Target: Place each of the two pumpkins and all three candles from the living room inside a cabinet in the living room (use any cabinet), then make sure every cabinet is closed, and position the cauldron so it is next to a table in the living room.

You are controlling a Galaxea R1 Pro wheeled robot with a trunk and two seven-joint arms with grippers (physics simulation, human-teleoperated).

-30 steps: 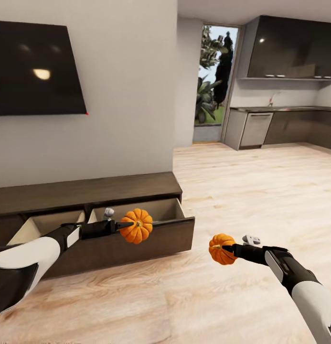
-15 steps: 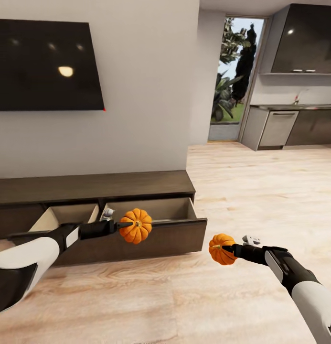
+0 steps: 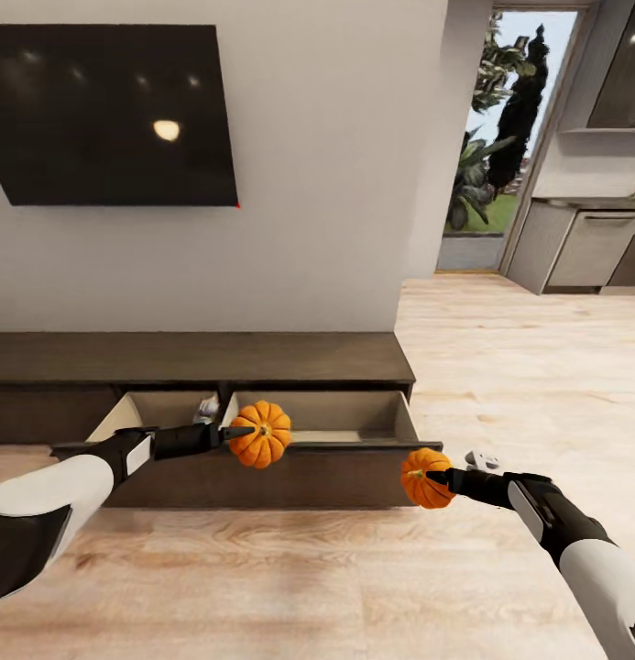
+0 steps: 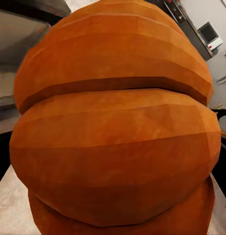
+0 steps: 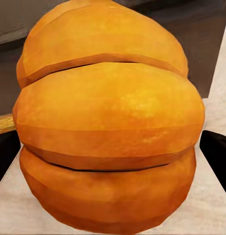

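From my head camera: my left gripper (image 3: 227, 433) is clenched on one pumpkin (image 3: 260, 434), held in the air just at the front edge of the open right drawer (image 3: 354, 417) of the cabinet (image 3: 198, 359). A second drawer (image 3: 147, 412), to the left of it, also stands open; both show pale inner walls. The small pale (image 3: 207, 406) thing in front of the divider between them is part of my left arm, at the wrist. My right gripper (image 3: 438, 478) is grasping the other pumpkin (image 3: 424, 478), held above the plank floor (image 3: 354, 568) just off the cabinet's right front corner. A black TV (image 3: 115, 115) hangs on the wall over the cabinet. To the right, a doorway (image 3: 509, 137) shows greenery, with grey kitchen units (image 3: 587, 252) beyond.

Left wrist camera: the pumpkin (image 4: 113, 122) sits very close to the lens, deep orange, ribs running across. Past its edge, dark surfaces and a grey unit (image 4: 208, 34) with a pale front. The gripper fingers show at both sides of the fruit.

Right wrist camera: the other pumpkin (image 5: 108, 122), a lighter orange, equally close. A bit of brownish stem (image 5: 3, 123) pokes out at one side. Dark cabinet wood (image 5: 201, 34) lies behind it and pale floor (image 5: 218, 105) beside that.
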